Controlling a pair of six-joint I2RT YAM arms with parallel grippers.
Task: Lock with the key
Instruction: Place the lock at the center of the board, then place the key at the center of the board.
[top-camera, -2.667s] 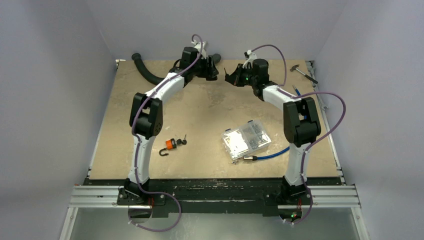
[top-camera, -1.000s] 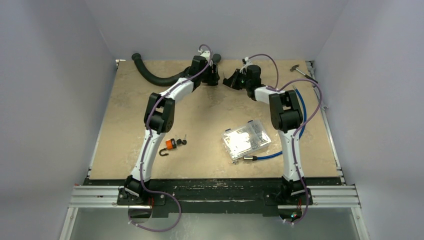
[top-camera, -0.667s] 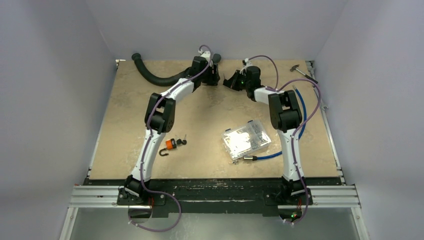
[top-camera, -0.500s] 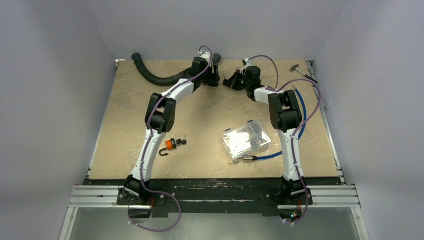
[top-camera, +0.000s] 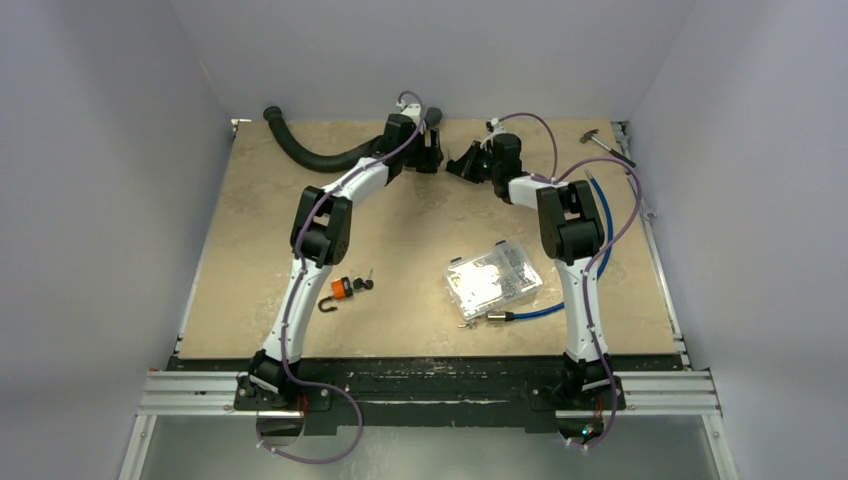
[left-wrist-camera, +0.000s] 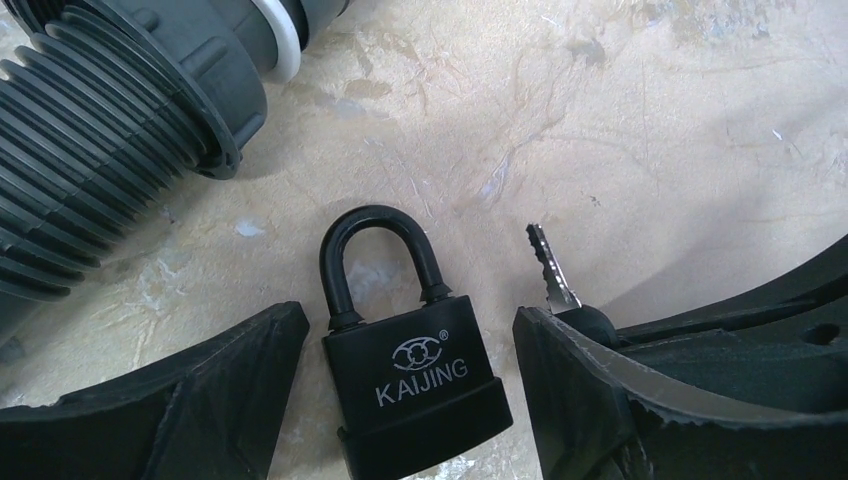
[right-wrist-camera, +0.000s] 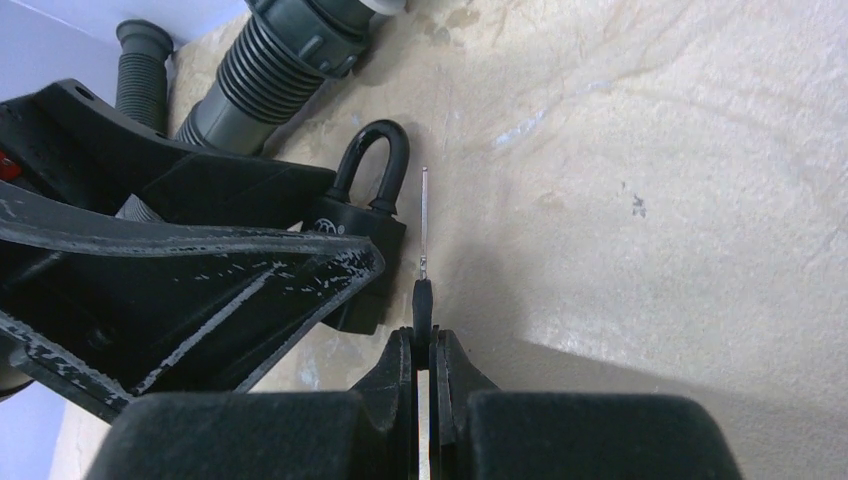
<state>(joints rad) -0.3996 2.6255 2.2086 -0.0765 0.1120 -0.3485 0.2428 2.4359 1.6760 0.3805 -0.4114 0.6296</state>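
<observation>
Black padlock (left-wrist-camera: 415, 385), key (left-wrist-camera: 552, 270) beside, box (top-camera: 462, 282) (parts inside)

White arms (top-camera: 287, 300) with bulky black joints (top-camera: 322, 225) and looping purple cables (top-camera: 527, 113).

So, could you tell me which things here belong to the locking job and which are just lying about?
For the job:
black padlock
key, held in the right end effector

Lying about:
hose
orange padlock
clear plastic box
blue cable
hammer
</observation>
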